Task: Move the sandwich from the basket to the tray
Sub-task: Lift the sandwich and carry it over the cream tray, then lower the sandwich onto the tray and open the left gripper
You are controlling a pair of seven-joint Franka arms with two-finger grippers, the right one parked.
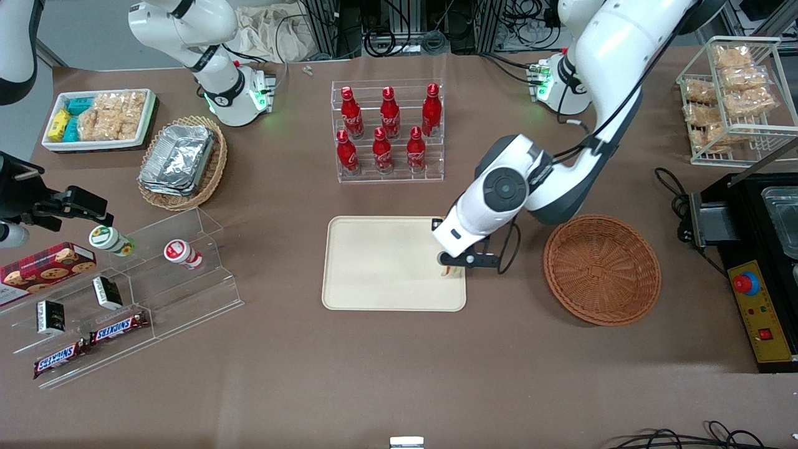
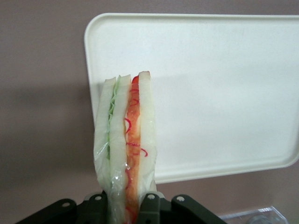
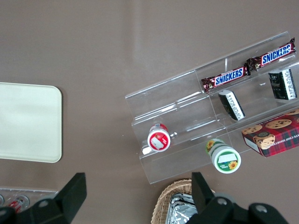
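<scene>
Sandwich held over the tray's edge.

The gripper (image 1: 453, 267) is clamped on the sandwich (image 2: 125, 144), its fingers (image 2: 148, 205) pressing the bread slices from both sides, with the wedge pointing away from the wrist and its red and green filling showing. It sits above the end of the tray (image 1: 374, 262) that faces the basket (image 1: 601, 269). The basket lies on the table just beside the tray, toward the working arm's end.
</scene>
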